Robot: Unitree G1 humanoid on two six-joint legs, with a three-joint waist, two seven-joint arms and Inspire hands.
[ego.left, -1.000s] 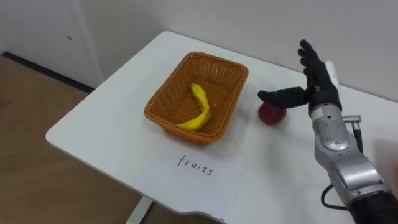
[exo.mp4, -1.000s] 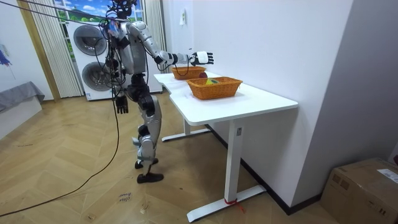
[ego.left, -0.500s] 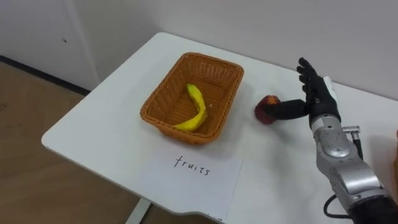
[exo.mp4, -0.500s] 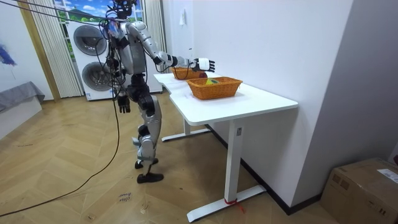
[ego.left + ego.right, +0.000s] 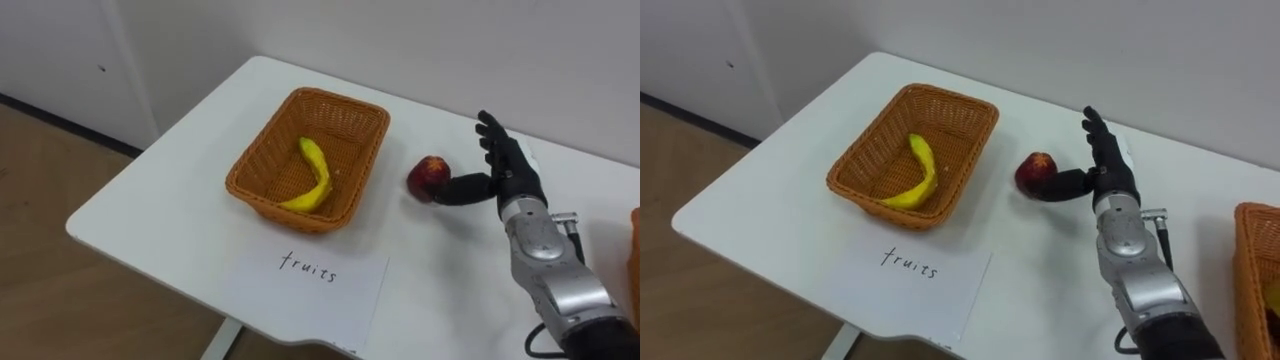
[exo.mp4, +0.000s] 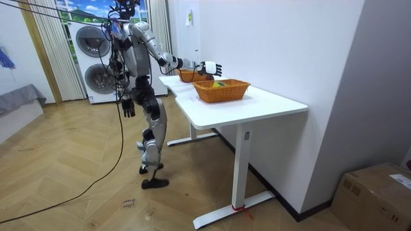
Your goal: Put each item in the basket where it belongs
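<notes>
A red apple (image 5: 428, 174) lies on the white table (image 5: 170, 200), just right of a wicker basket (image 5: 340, 97). A yellow banana (image 5: 314, 176) rests inside that basket. My right hand (image 5: 508, 168) stands open beside the apple on its right, fingers straight and pointing up. Its thumb reaches left in front of the apple's lower right side. In front of the basket lies a paper sheet (image 5: 312, 281) with "fruits" handwritten on it. In the room view I stand at the table's front side, my left hand (image 6: 126, 106) hanging by my hip.
A second wicker basket (image 5: 1252, 262) shows at the table's right edge. A white wall runs close behind the table. The table's front edge is near the paper sheet, and wooden floor lies to the left.
My right hand has come down from above the apple to its right side, and the thumb still overlaps it in view. The apple has stayed in place; the camera shifted slightly.
</notes>
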